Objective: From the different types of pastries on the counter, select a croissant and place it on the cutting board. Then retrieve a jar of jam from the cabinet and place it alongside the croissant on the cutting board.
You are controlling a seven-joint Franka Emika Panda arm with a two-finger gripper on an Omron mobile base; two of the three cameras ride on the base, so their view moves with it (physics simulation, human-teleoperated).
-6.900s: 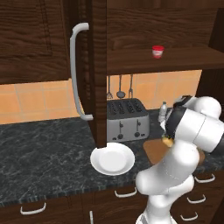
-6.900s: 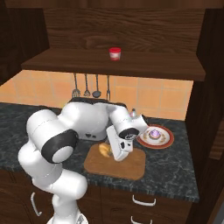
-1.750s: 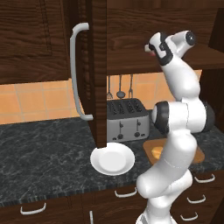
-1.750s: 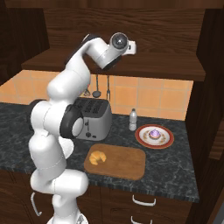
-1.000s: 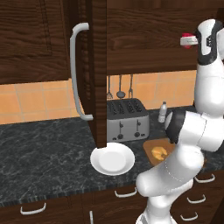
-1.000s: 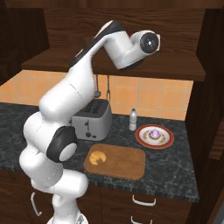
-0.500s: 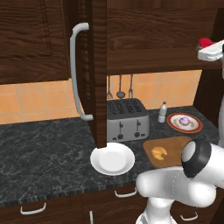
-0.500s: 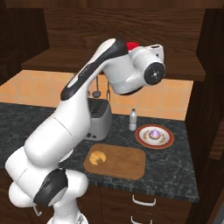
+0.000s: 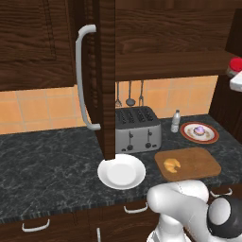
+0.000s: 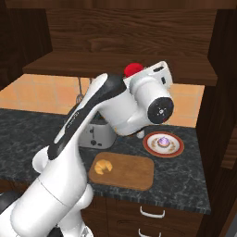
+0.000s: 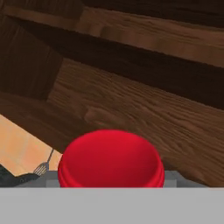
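A home kitchen: dark wood cabinets [image 9: 42, 42] hang over a black marbled counter [image 9: 47, 160] with orange wall tiles [image 9: 33, 111] behind. A toaster [image 9: 137, 127], hanging utensils [image 9: 129, 94], a white plate [image 9: 122, 172], a cutting board [image 9: 189, 164] and drawers [image 9: 35, 227] below show it.

We are finding no readable writing, label, brand, number or sign anywhere; the red-lidded squat jar of jam [image 11: 111, 159] is showing us a plain lid with no lettering on it.
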